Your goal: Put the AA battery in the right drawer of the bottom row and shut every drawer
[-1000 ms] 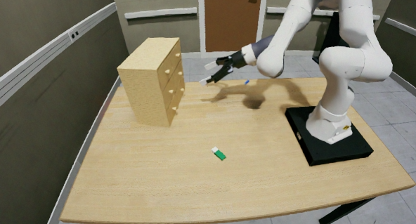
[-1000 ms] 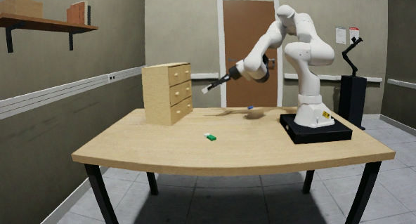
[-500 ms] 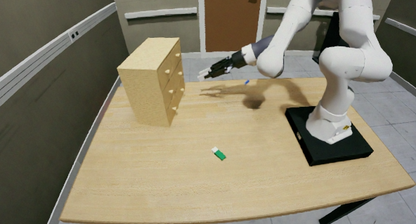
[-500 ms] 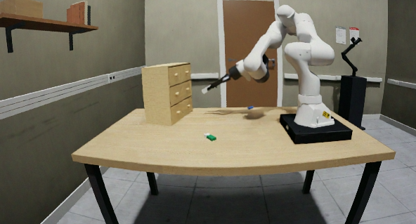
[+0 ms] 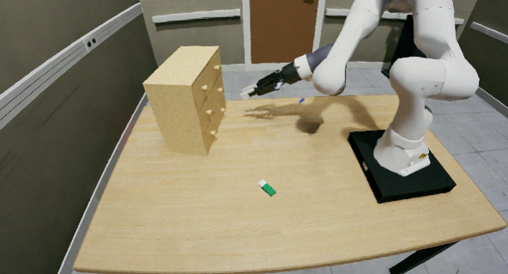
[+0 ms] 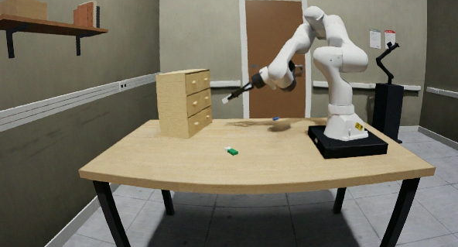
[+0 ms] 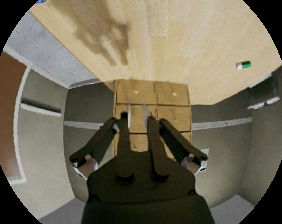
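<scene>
The AA battery (image 5: 301,100) is a small blue piece lying on the table's far side, beside the arm's shadow; it also shows in the exterior view (image 6: 275,118). The wooden chest (image 5: 189,96) stands upright at the table's left, with three rows of two drawers, all shut. The bottom row's right drawer has its knob (image 5: 222,110) at the far end of the chest's front. My gripper (image 5: 246,93) hovers in the air in front of the chest, pointing at its drawers (image 7: 153,106). Its fingers stand narrowed to a small gap with nothing between them.
A small green and white block (image 5: 267,187) lies on the table nearer the front edge. The arm's black base plate (image 5: 399,167) sits at the right. A wall runs close behind the chest on the left.
</scene>
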Available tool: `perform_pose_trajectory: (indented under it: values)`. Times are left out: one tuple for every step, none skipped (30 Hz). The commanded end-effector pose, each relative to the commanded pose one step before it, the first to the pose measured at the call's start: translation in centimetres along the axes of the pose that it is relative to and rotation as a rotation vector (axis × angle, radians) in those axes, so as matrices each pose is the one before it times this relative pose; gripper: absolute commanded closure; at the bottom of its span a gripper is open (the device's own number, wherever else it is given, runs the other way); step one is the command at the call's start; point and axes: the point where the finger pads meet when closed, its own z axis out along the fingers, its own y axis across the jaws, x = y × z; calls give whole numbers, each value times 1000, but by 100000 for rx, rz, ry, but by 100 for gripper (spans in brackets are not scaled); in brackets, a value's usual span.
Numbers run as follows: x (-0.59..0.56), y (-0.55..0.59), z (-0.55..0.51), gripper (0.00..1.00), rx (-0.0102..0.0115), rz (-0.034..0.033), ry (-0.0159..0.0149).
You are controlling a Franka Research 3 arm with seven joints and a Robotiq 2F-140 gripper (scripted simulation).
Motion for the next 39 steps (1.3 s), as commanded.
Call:
perform_pose_trajectory:
  values:
    - [-40, -146, 179, 72, 219, -713, -459]
    - [85, -1, 182, 72, 0, 2, -4]
    - [108, 1, 218, 72, 0, -3, 5]
    - [123, -1, 262, 72, 0, 3, -5]
    - [146, 0, 301, 72, 0, -1, 1]
    - [166, 1, 343, 72, 0, -2, 3]
    - [186, 0, 385, 72, 0, 0, 0]
    - [205, 0, 427, 72, 0, 0, 0]
    - [225, 1, 466, 72, 0, -1, 1]
    - [242, 0, 505, 72, 0, 1, -2]
    - [259, 0, 540, 72, 0, 1, -1]
    - [275, 1, 570, 72, 0, 0, 1]
    - [288, 1, 595, 72, 0, -1, 2]
    - [294, 0, 614, 72, 0, 1, -2]
    - [291, 1, 602, 72, 0, -1, 2]
    - [275, 0, 573, 72, 0, 0, 0]
    - [0, 0, 0, 72, 0, 0, 0]
    - [0, 0, 0, 72, 0, 0, 0]
    - [258, 0, 537, 72, 0, 1, -1]
    - [239, 0, 498, 72, 0, 0, 0]
    - [218, 0, 454, 72, 0, 0, 0]
    - [195, 0, 406, 72, 0, 0, 0]
    - [172, 0, 356, 72, 0, 0, 0]
    - [148, 1, 306, 72, 0, -1, 2]
    - [121, 0, 254, 72, 0, 1, -2]
    - [99, 1, 204, 72, 0, -1, 1]
    - [74, 0, 155, 72, 0, 1, -1]
    - [54, 0, 111, 72, 0, 0, 0]
    - [35, 0, 71, 72, 0, -1, 1]
    - [19, 0, 39, 72, 0, 0, 1]
    - [8, 0, 15, 72, 0, 0, 0]
    - [1, 0, 2, 72, 0, 0, 0]
    - [0, 0, 0, 72, 0, 0, 0]
    - [0, 0, 0, 72, 0, 0, 0]
    - [0, 0, 0, 72, 0, 0, 0]
    - [0, 0, 0, 72, 0, 0, 0]
    - [0, 0, 0, 72, 0, 0, 0]
    - [0, 0, 0, 72, 0, 0, 0]
    - [0, 0, 0, 72, 0, 0, 0]
